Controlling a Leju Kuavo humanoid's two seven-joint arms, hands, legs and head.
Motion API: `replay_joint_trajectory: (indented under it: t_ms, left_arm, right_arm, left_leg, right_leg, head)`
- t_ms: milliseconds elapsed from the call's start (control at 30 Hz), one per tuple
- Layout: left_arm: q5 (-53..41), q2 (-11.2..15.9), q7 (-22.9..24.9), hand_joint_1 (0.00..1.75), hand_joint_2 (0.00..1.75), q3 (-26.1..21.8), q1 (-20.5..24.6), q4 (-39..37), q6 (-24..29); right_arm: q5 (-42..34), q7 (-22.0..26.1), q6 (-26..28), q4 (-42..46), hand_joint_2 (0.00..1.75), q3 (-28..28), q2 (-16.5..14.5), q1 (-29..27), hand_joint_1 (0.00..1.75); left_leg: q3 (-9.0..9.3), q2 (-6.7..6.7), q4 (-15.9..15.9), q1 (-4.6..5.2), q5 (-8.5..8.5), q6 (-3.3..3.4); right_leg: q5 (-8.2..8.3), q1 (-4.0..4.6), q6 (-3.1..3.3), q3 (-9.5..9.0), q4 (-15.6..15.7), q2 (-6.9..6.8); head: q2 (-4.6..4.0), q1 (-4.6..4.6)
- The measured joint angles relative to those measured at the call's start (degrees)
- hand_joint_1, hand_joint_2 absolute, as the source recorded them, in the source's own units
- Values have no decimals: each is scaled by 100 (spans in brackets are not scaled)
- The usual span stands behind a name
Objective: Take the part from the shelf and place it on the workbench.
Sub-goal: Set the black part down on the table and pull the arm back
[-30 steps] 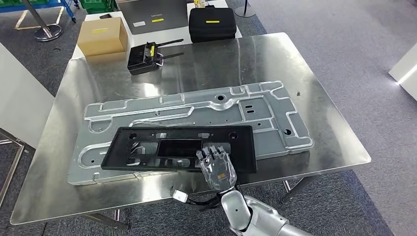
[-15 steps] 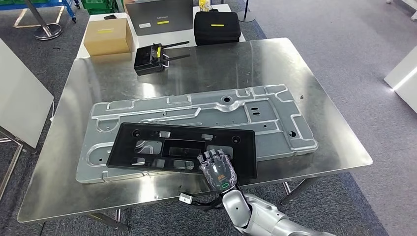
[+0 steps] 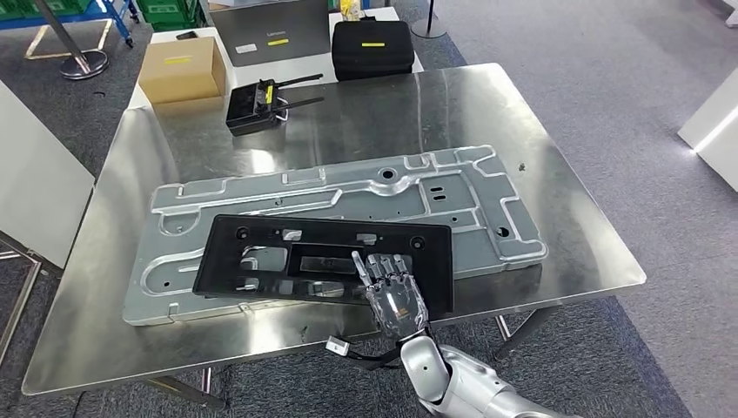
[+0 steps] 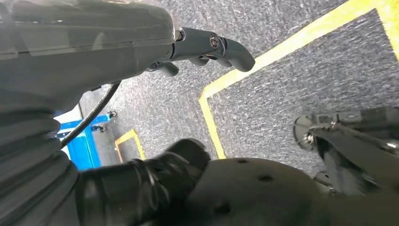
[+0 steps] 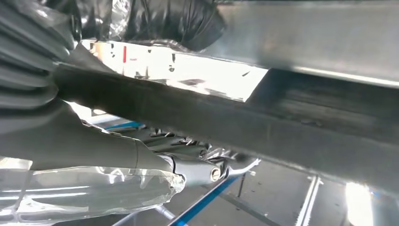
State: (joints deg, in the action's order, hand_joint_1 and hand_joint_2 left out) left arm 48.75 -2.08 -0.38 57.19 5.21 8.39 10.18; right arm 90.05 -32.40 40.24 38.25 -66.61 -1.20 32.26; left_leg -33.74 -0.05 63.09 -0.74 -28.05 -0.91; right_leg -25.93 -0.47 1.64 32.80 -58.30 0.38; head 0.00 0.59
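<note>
My right hand [image 3: 396,296] is letting go of the near edge of the black part [image 3: 322,266], a long flat frame with cut-outs. My fingers [image 3: 383,268] lie over its top face, and in the right wrist view my thumb [image 5: 197,172] sits under the dark edge [image 5: 235,117], so the rim lies between them. The part already rests on the steel worktop [image 3: 566,218], lying partly across the big silver stamped panel [image 3: 348,200] spread over the middle of the worktop.

The relation that matters: the part's long axis runs roughly from nine o'clock to three o'clock in front of me, slightly skewed so its far-left end sits higher in the head view. My open hand is near its right end, at about five o'clock of the part's centre, so most of its length stretches away toward nine and ten o'clock. My left hand [image 4: 207,47] hangs down over the carpet, holding nothing, fingers loosely curled, well apart from the worktop, so the right is clearly the nearer hand.

I judge the placing is nearly done. Letting go now means drawing back toward six o'clock, without dragging the frame along the panel.
</note>
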Motion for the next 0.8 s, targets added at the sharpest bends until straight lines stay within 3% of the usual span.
replay_joint_trajectory:
  t_ms: [67,200,267,333,367,400,433,500,567,700,733,800]
  left_arm:
    - [13,1,14,0,0,5,14,0,-31]
    - [19,-2,31,0,0,9,24,0,-36]
    - [19,-4,33,0,0,9,24,0,-37]
    - [24,-4,39,0,0,10,19,0,-43]
    - [30,-4,44,0,0,10,14,0,-48]
    - [42,-4,48,0,0,11,11,0,-55]
    - [56,-6,51,0,0,12,10,0,-67]
    - [85,-9,51,0,0,13,13,0,-101]
    - [101,-11,50,0,0,14,20,0,-124]
    - [125,-15,43,0,0,16,22,0,-118]
    - [131,-17,40,0,0,16,21,0,-110]
    - [154,-20,41,0,0,17,17,0,-92]
  right_arm:
    - [1,-1,0,-1,0,92,3,3,0]
    - [-1,-2,1,-10,0,245,19,4,0]
    - [-3,-2,2,-22,0,290,30,-2,0]
    - [-3,-4,2,-33,0,319,31,-27,0]
    - [-3,-6,2,-37,0,333,31,-44,0]
    - [-3,-9,2,-38,0,348,31,-59,0]
    - [-3,-13,2,-38,0,366,31,-73,0]
    - [-2,-24,3,-38,0,399,31,-92,0]
    - [-2,-47,5,-25,0,412,30,-107,0]
    - [-2,-75,8,57,0,385,50,-82,0]
    - [-2,-77,9,90,0,382,71,-56,0]
    - [-2,-78,9,156,0,384,124,-13,0]
  left_leg:
    - [252,5,-514,23,125,60]
    - [287,35,-629,25,182,221]
    - [291,57,-671,5,241,287]
    - [250,66,-663,14,254,309]
    - [236,69,-655,17,254,309]
    - [230,69,-647,18,252,306]
    - [232,67,-638,17,248,299]
    - [237,60,-607,21,226,266]
    - [215,54,-564,42,199,210]
    - [165,46,-507,39,152,88]
    - [103,44,-370,31,56,59]
    - [-178,41,248,14,-296,12]
  right_leg:
    - [-3,16,-65,-2,-9,33]
    - [-39,14,-210,12,-50,50]
    - [-341,12,-240,210,-496,28]
    - [-745,9,-258,567,-1260,19]
    - [-836,7,-266,695,-1542,16]
    - [-805,4,-269,724,-1616,12]
    - [-663,0,-267,640,-1456,6]
    - [-278,-12,-247,266,-683,-2]
    - [-84,-5,-201,26,-125,-2]
    - [-50,7,-72,16,-28,-2]
    - [-35,-5,-38,14,-11,-7]
    - [-11,-12,7,23,-1,-21]
  head:
    - [0,1]
    - [0,3]
    - [0,5]
    - [0,4]
    - [0,4]
    - [0,4]
    - [0,5]
    - [0,6]
    - [0,3]
    - [0,3]
    - [0,2]
    - [0,0]
